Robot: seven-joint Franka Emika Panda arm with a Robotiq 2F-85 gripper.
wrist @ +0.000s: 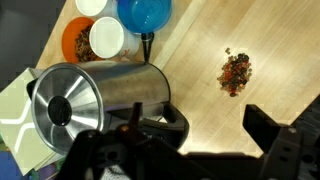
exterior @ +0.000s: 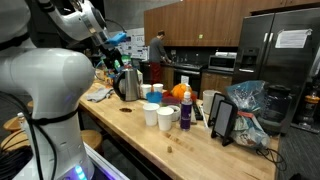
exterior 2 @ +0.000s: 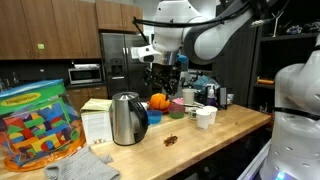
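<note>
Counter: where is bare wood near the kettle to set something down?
Bare wood lies between the kettle and the crumb pile, and along the counter front edge past the crumbs. Behind the kettle it is crowded with cups and the orange item.

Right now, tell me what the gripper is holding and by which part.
Nothing: the gripper hangs open beside the kettle, near its handle, clear of it.

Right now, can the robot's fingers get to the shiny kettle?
Probably yes. The open fingers hang right beside the kettle, with nothing between them and it; the cups stand off to its side.
</note>
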